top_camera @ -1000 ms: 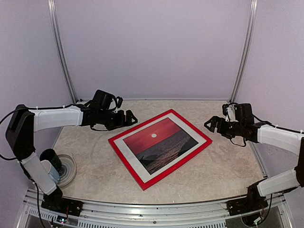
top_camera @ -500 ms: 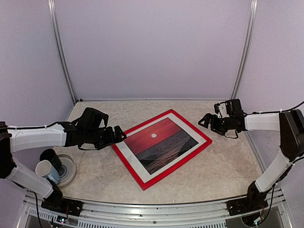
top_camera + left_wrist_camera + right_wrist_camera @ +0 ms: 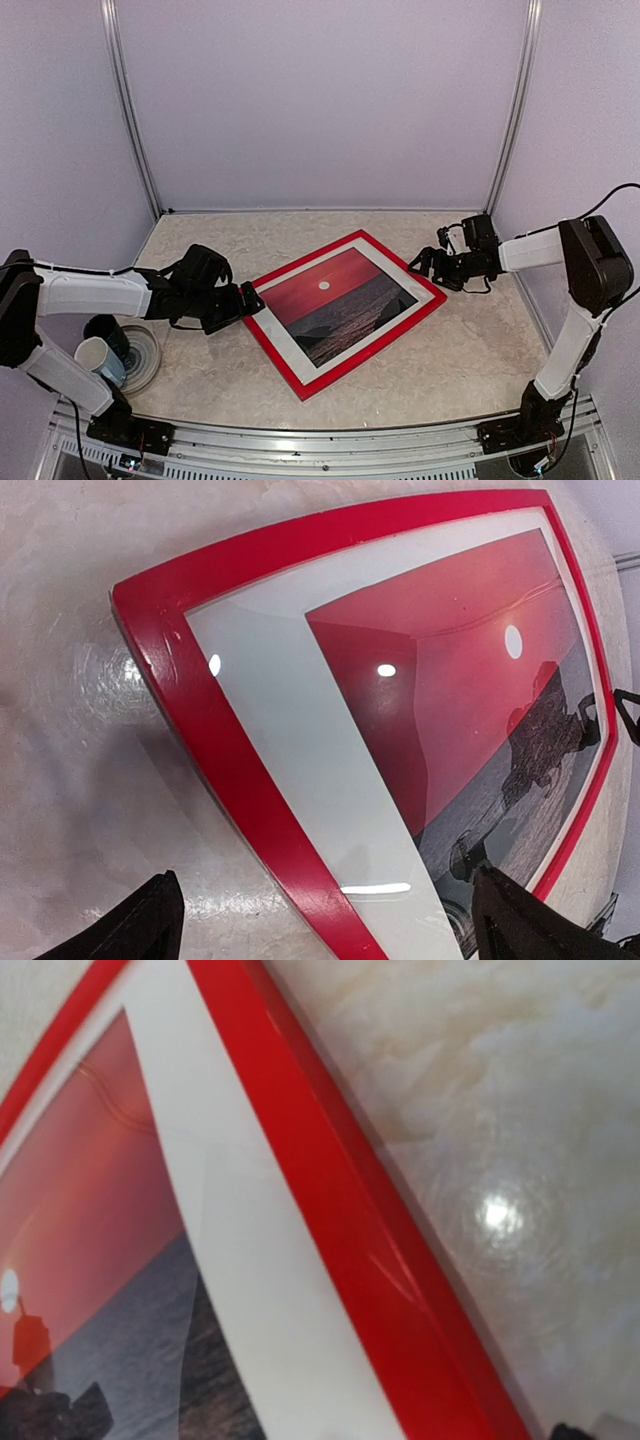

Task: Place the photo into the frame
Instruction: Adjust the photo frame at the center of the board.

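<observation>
The red frame (image 3: 279,351) lies flat on the table, turned diagonally, with the photo (image 3: 335,300) of a red sunset inside it, face up behind glass. My left gripper (image 3: 245,300) is low at the frame's left corner and stands open. In the left wrist view its fingers (image 3: 150,925) straddle the red frame edge (image 3: 230,760) and the photo's (image 3: 470,680) white border. My right gripper (image 3: 420,265) is open at the frame's right corner. The right wrist view shows the red frame (image 3: 340,1220) and the photo (image 3: 90,1220) close up, with the fingertips almost out of view.
A clear plate (image 3: 148,352) at the left table edge holds a dark cup (image 3: 108,333) and a pale cup (image 3: 98,358), just under my left arm. Metal rails (image 3: 130,120) rise at the back corners. The table's front rail (image 3: 320,445) runs along the near edge.
Both arms have dropped low and closed in on the frame: the left gripper toward its left corner, the right gripper toward its right corner. Both stayed open. The frame has not visibly moved.
</observation>
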`<action>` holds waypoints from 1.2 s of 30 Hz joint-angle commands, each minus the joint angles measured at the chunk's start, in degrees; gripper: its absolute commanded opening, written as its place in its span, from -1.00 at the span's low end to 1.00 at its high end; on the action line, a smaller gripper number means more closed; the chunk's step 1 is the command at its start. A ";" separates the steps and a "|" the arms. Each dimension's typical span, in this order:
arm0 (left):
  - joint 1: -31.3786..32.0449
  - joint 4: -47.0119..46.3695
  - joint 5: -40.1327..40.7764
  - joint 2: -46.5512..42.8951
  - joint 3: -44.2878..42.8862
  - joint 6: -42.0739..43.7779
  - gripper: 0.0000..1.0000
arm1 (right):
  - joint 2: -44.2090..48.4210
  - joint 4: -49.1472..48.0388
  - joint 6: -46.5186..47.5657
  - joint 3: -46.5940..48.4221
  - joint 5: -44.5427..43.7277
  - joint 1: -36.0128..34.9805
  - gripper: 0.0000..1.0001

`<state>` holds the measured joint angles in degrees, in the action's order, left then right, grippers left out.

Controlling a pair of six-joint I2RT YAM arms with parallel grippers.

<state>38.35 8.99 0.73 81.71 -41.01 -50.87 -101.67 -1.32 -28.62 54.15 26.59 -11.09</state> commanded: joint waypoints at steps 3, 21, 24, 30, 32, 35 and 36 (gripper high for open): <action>-0.27 -4.11 0.61 2.93 0.38 0.15 0.98 | -2.12 -2.51 1.36 -0.06 0.73 0.81 0.98; -3.41 -9.35 -3.00 11.23 -1.56 2.64 0.98 | 1.79 -4.29 0.48 -6.38 2.94 0.83 0.98; -4.46 -10.48 -3.45 12.33 -1.99 3.12 0.98 | 3.01 -4.56 0.41 -7.89 3.11 0.81 0.99; -5.69 -10.74 -4.06 13.92 -3.56 3.97 0.98 | 6.13 -5.30 -0.01 -11.26 3.64 0.81 0.99; -5.82 -10.72 -4.43 14.61 -4.59 4.28 0.97 | 7.17 -5.48 -0.05 -12.44 3.65 0.72 0.98; -5.92 -10.52 -4.94 16.18 -6.62 4.84 0.98 | 8.62 -5.76 -0.11 -14.09 3.73 0.51 0.99; -5.99 -10.35 -5.03 16.82 -7.37 5.01 0.98 | 8.94 -5.78 -0.12 -14.56 3.73 0.40 0.99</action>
<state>32.67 -1.72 -2.76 95.90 -45.54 -47.46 -95.33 -6.55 -28.23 41.71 28.95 -10.74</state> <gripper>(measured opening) 0.989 0.993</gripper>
